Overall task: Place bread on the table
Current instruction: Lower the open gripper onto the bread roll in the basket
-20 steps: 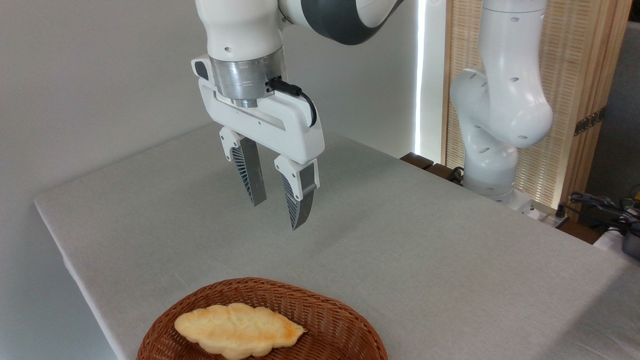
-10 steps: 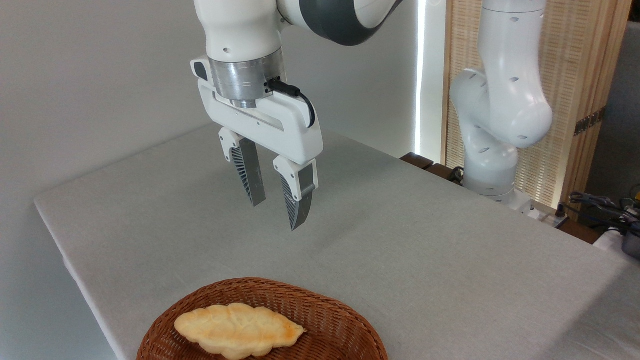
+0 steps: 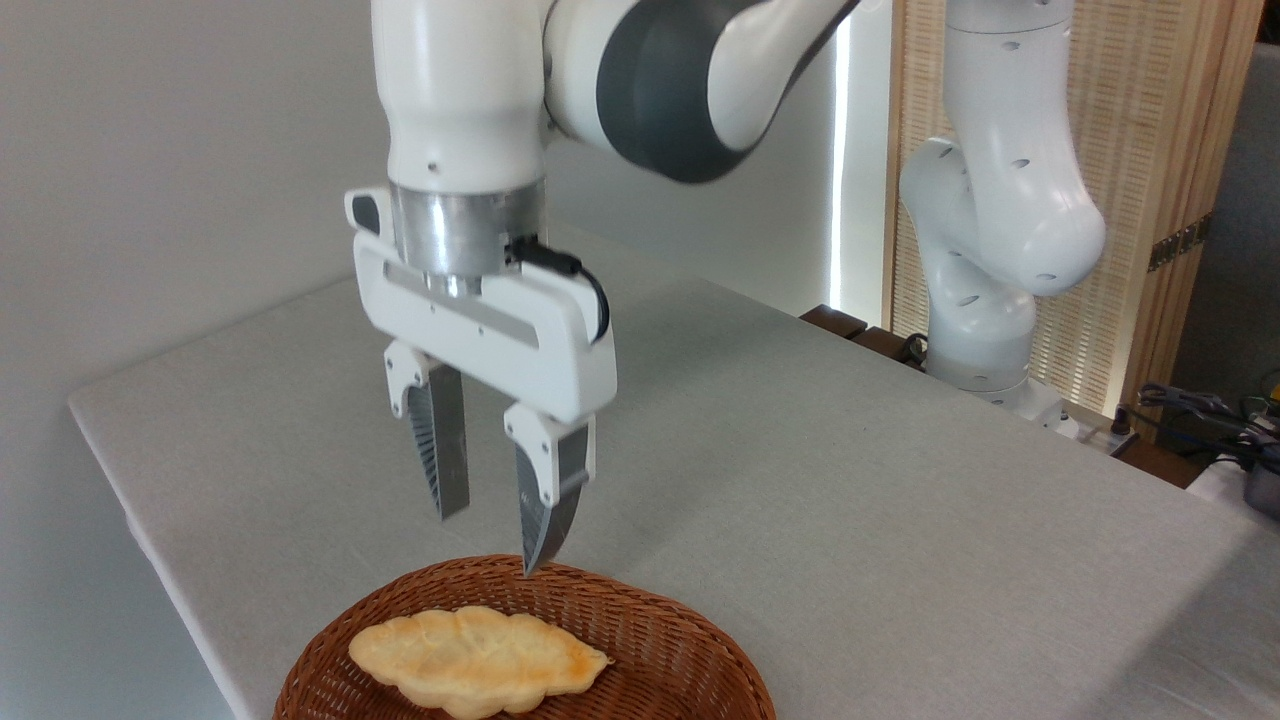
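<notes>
The flat, pale golden-yellow bread [image 3: 478, 662] with lobed, croissant-like edges and browned patches lies in the brown woven wicker basket [image 3: 660, 640] at the near edge of my desk [image 3: 850, 500], the large rectangular surface with a light grey cloth-like top. The bread lies lengthwise across the basket's floor, its left end near the basket's left wall and its browned right tip pointing toward the right wall; the basket itself runs out of view at the bottom. Above the basket's far rim hangs my tool [image 3: 492, 545], the white two-finger end of my arm with ribbed grey fingers [image 3: 442, 460] pointing straight down. Its fingers stand fully apart with nothing between them, so it holds nothing. The left finger ends higher in the picture, over the grey cloth just behind the basket, while the tip of the right finger appears right at the basket's far rim; I cannot tell whether it touches the wicker. The tool is apart from the bread, which lies lower and nearer to the camera. Above the tool is a silver metal wrist ring [image 3: 466, 232], with a black cable [image 3: 575, 280] looping at its right side. Further right, beyond the desk's far edge, my white arm base [image 3: 985, 300] stands before a slatted wooden screen [image 3: 1150, 200].
</notes>
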### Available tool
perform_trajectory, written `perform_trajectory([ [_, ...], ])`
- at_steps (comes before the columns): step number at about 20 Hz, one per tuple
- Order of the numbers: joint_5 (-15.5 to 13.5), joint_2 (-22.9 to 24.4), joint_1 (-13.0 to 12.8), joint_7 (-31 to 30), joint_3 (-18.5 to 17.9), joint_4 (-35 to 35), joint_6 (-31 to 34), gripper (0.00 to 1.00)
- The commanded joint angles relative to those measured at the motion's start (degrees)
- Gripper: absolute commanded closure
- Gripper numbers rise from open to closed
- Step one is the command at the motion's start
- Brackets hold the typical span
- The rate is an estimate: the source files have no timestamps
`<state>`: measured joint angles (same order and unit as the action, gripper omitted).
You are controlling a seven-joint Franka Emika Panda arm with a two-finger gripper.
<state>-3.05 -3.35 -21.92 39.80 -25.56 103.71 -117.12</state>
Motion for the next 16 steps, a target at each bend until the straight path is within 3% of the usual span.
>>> perform_trajectory([
  [1,-0.2,-3.1,-0.1,5.6,-0.7,-0.1,-4.1,0.00],
  [6,-0.8,-5.3,1.4,18.0,-0.7,-0.1,-4.4,0.00],
  [16,-1.0,-8.7,1.4,27.6,0.1,0.6,-4.4,0.00],
])
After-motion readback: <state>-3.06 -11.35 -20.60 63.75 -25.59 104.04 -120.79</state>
